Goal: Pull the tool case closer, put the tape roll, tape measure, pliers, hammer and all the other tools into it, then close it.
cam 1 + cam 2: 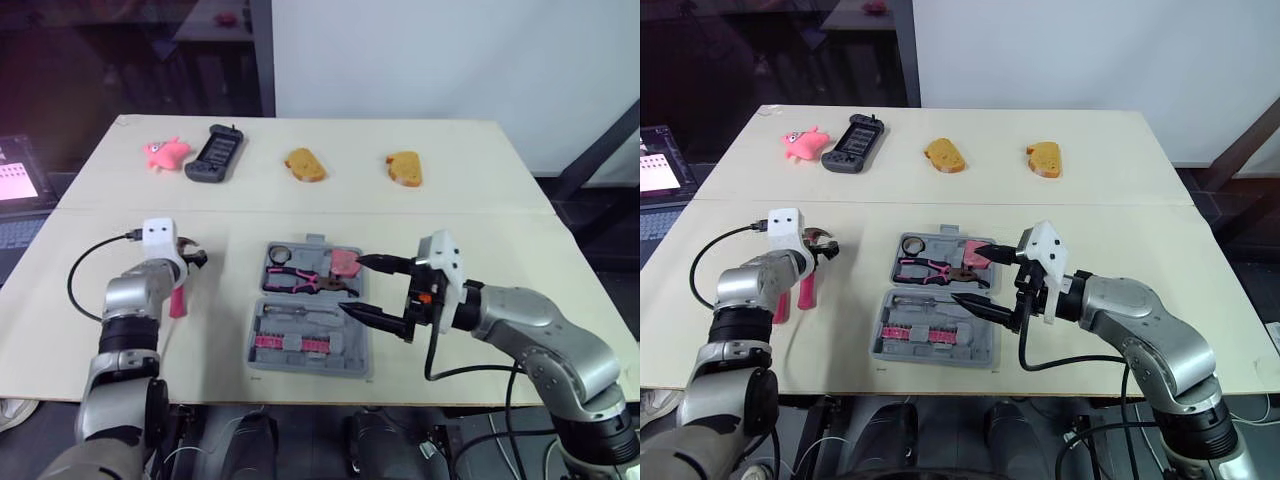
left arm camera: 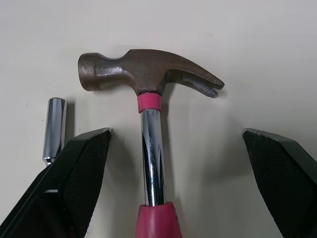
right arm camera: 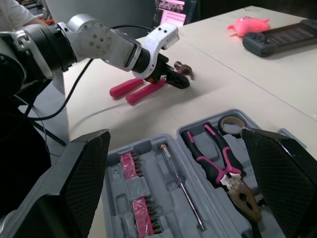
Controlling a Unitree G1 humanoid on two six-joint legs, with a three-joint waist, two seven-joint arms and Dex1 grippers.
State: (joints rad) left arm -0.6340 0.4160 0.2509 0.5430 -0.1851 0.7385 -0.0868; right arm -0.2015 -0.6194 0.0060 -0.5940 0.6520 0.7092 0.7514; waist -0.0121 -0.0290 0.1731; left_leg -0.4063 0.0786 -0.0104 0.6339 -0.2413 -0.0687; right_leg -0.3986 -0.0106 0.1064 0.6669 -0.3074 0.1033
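The left gripper (image 2: 176, 133) hung over the hammer (image 2: 150, 119), fingers spread wide on either side of the chrome shaft, neither touching it. The hammer lay flat on the table (image 1: 450, 215), well left of the tool case (image 1: 355, 347). Its long axis ran away from the robot, pink grip nearest and head beyond the fingertips (so closing would probably take the shaft crosswise). The metal end of a second pink-handled tool lay just beside one finger and might be nudged. The left arm was plainly the nearer.

The right gripper (image 1: 354, 285) hovered over the case's right side, fingers apart and empty. The case lay open with pliers (image 1: 300, 280), a tape roll (image 1: 279, 254) and a screwdriver (image 1: 300, 313) inside.

At the table's far edge sat a pink toy (image 1: 165, 152), a black handset (image 1: 213, 153) and two bread slices (image 1: 305, 164), with a pale wall behind.
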